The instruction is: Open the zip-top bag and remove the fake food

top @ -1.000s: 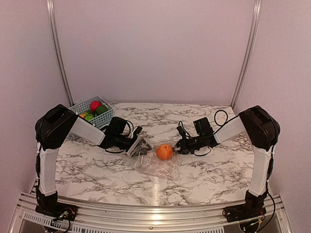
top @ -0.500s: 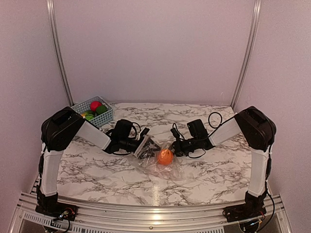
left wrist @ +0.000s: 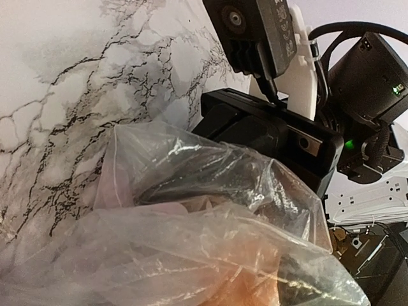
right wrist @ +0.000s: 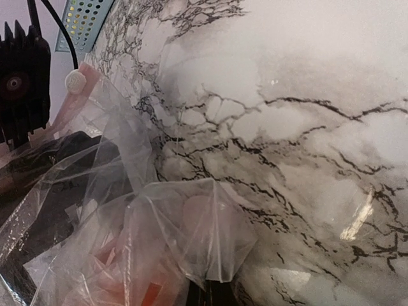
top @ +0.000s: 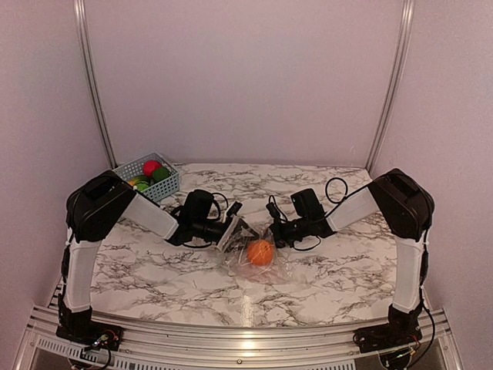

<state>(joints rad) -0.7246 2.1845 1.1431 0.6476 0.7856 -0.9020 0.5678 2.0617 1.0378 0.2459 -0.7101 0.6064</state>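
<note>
The clear zip-top bag (top: 258,267) lies crumpled at mid-table, between my two grippers. One piece of fake food, an orange (top: 260,252), sits inside it. My left gripper (top: 235,233) is at the bag's left edge with its jaws spread. In the left wrist view the bag film (left wrist: 191,236) covers its fingers, and the orange (left wrist: 255,287) shows only as a tint. My right gripper (top: 276,233) is at the bag's right edge. In the right wrist view that gripper (right wrist: 239,297) is shut, pinching a fold of the bag (right wrist: 197,236).
A blue lattice basket (top: 127,169) stands at the back left with a red fruit (top: 152,166) and green pieces (top: 160,175) inside. The right arm's black wrist body (left wrist: 268,134) sits just beyond the bag, close to the left gripper.
Both grippers have moved inward toward each other, bunching the bag. The orange has shifted slightly toward the near edge. The left jaws have spread wider.
</note>
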